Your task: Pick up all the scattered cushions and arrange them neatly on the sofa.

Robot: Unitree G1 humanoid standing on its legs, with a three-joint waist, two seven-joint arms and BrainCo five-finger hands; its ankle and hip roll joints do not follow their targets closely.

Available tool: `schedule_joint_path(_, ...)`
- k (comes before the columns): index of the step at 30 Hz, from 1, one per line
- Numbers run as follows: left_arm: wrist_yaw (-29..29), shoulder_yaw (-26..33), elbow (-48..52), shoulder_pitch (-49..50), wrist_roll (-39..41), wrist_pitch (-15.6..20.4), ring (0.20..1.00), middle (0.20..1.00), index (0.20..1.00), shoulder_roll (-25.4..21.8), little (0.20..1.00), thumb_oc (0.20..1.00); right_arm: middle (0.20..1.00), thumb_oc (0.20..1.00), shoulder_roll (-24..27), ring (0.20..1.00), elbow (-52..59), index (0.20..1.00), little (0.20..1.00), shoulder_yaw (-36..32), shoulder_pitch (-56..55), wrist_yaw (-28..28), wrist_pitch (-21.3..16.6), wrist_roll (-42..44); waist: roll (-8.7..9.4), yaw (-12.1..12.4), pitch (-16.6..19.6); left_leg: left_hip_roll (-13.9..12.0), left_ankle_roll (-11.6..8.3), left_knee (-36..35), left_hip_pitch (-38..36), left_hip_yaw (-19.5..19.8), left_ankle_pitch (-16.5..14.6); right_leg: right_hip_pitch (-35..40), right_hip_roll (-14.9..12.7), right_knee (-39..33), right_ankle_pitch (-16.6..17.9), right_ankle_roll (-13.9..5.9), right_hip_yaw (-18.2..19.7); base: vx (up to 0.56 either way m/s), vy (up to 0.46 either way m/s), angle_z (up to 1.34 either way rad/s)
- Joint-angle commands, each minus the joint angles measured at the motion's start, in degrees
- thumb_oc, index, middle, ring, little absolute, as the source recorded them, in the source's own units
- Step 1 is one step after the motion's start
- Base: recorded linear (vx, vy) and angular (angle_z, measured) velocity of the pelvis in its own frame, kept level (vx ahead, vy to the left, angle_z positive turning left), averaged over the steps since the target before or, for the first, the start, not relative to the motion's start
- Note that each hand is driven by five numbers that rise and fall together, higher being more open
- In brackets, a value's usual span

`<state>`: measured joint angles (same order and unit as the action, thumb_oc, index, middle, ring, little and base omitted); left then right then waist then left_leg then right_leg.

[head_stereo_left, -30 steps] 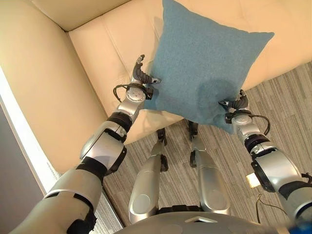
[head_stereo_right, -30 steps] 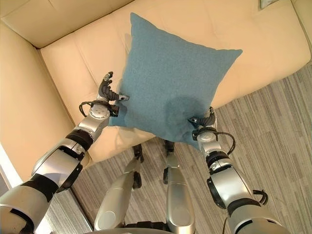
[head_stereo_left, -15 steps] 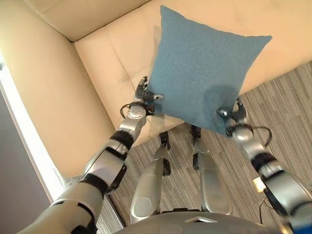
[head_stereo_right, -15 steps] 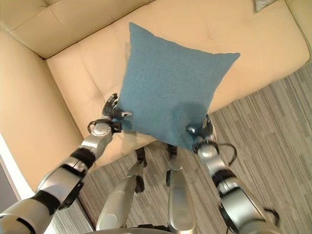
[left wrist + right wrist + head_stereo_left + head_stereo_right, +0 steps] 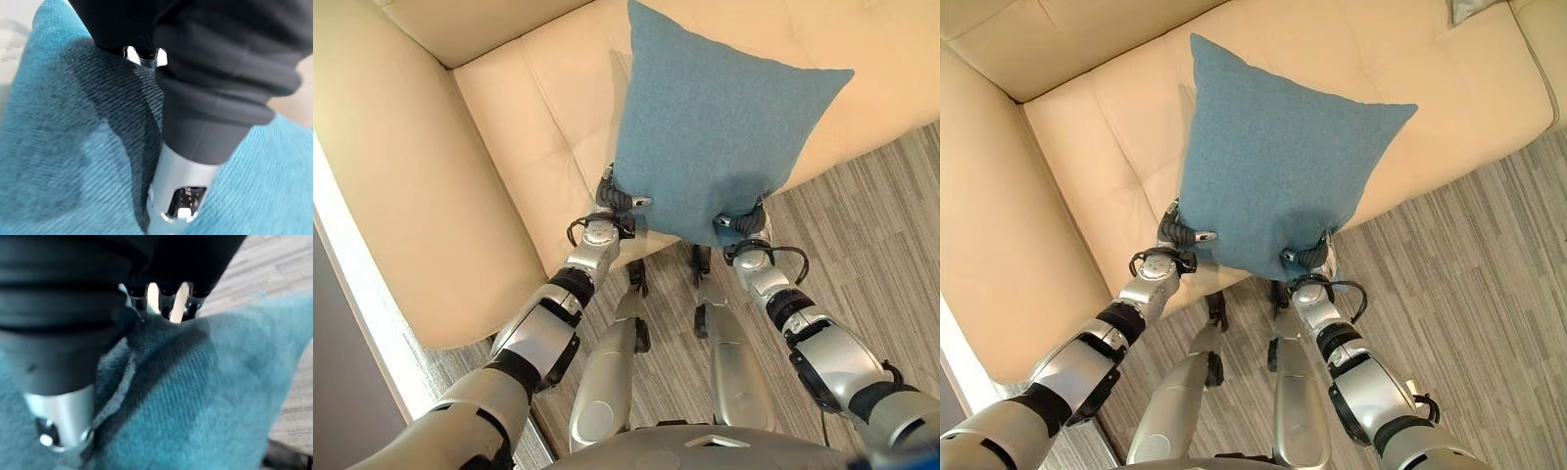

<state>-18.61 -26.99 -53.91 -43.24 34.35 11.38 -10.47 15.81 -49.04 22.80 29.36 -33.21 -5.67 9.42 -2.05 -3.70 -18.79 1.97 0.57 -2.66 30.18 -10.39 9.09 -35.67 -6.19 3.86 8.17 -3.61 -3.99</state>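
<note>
The blue cushion (image 5: 715, 137) lies on the cream sofa (image 5: 538, 88) seat, its lower edge at the seat's front edge. Our left hand (image 5: 615, 199) is at the cushion's lower left corner, fingers spread open; our right hand (image 5: 745, 217) is at its lower right corner likewise. Bare seat lies beside the cushion toward the sofa's armrest (image 5: 391, 176). Striped carpet (image 5: 881, 245) runs along the sofa's front.
</note>
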Motion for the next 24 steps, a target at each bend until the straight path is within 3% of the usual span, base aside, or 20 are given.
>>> schedule_joint_path(1,1.4,0.2,-0.2,-5.0,0.1,1.4,1.0,1.0,1.0,1.8,1.0,1.0,1.0,1.0,-3.1,1.0,4.7,1.0,1.0,-1.9,3.0,1.3,-3.6,1.0,1.64,-1.3,-0.8,1.0,-1.53,5.2,1.3,5.8,-6.5,2.7,-2.6,-6.3,4.2,-6.06,-2.1,0.01,-0.026,-0.04)
schedule_joint_path(10,0.6,1.0,-2.0,-6.4,-2.4,0.8,1.0,1.0,1.0,1.5,1.0,1.0,1.0,1.0,1.2,1.0,10.9,1.0,1.0,-10.7,-6.6,-1.1,-6.3,-0.2,2.15,-3.3,-0.7,0.7,-1.54,4.9,1.5,5.9,-6.6,2.3,-2.8,-6.3,4.2,-6.28,-2.6,0.0,-0.01,-0.02)
schedule_joint_path(18,0.2,0.6,-2.7,-7.5,-2.9,0.8,1.0,1.0,1.0,2.4,1.0,1.0,1.0,1.0,2.2,1.0,6.8,1.0,1.0,-11.8,-6.7,-2.1,-5.6,-0.6,2.18,-3.6,-0.5,1.0,-1.44,6.5,3.0,5.9,-7.3,1.4,-3.1,-5.9,4.2,-6.21,-2.4,0.0,-0.009,0.02)
schedule_joint_path(24,1.0,-0.2,-3.8,-9.6,-2.8,0.2,1.0,1.0,1.0,1.1,1.0,1.0,1.0,1.0,5.3,1.0,0.3,1.0,1.0,-11.0,-0.5,-1.9,-4.6,1.7,1.43,-3.1,-1.2,1.0,-1.54,6.5,5.0,5.9,-6.7,-0.8,-3.2,-5.3,4.2,-6.26,-2.4,0.0,0.0,0.0)
